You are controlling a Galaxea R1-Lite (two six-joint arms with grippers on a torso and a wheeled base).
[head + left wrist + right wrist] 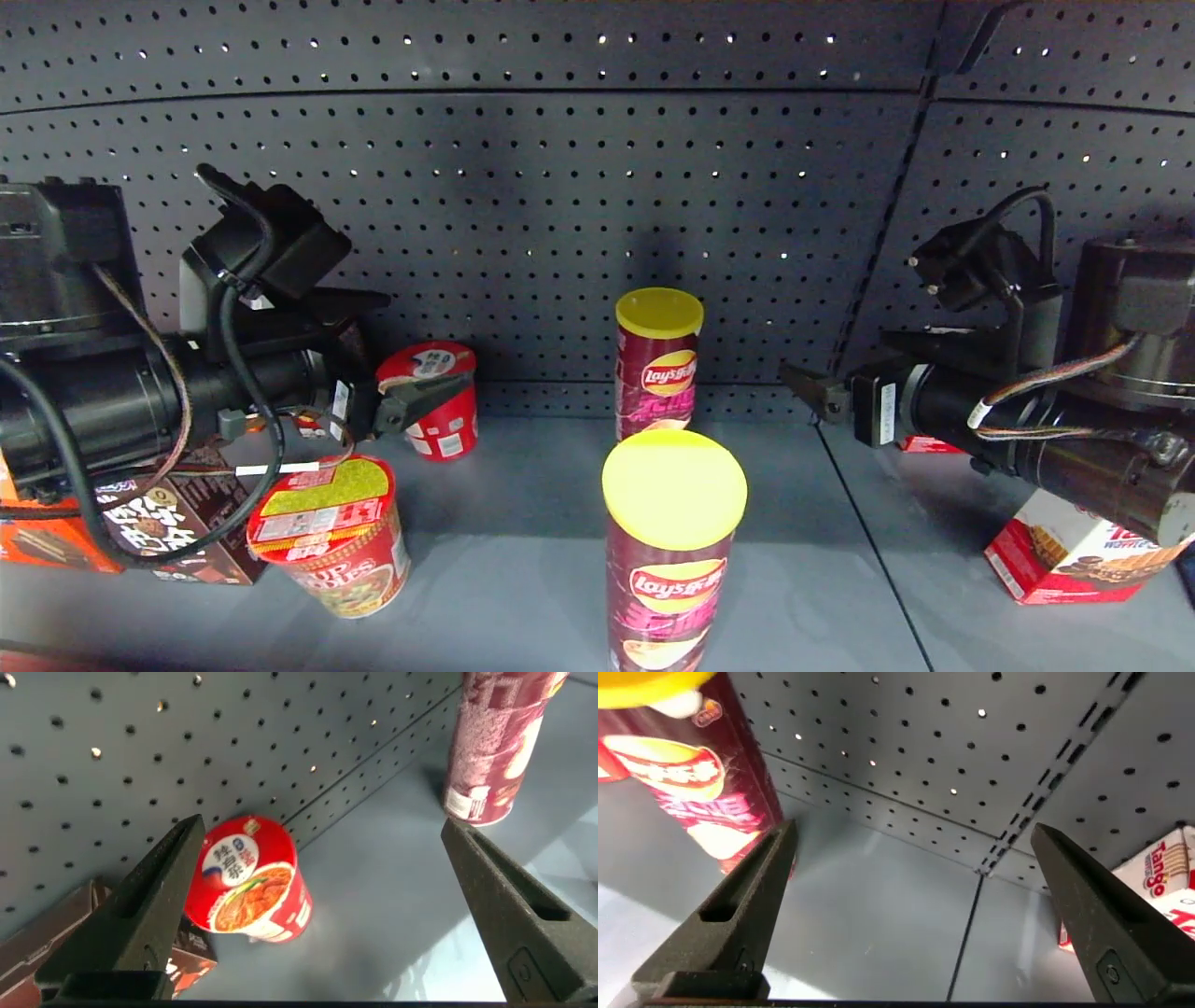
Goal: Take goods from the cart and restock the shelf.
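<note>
Two maroon chip cans with yellow lids stand mid-shelf, one at the front (672,560) and one behind it (658,364), also visible as the can (491,747) and the can (682,765). A red noodle cup (439,411) stands near the pegboard; my left gripper (420,397) is open right beside it, empty. In the left wrist view the cup (248,882) sits just beyond the spread left gripper (322,831), nearer one finger. A second noodle cup (331,537) stands at the front left. My right gripper (808,390) hovers open and empty over bare shelf, right of the rear can; its wrist view shows the gripper (915,833) spread wide.
A brown and orange snack box (159,527) lies at the front left under the left arm. A red-and-white wafer box (1074,551) sits at the right, seen as the box (1167,887). The pegboard wall (560,187) backs the shelf; a seam (868,541) divides the boards.
</note>
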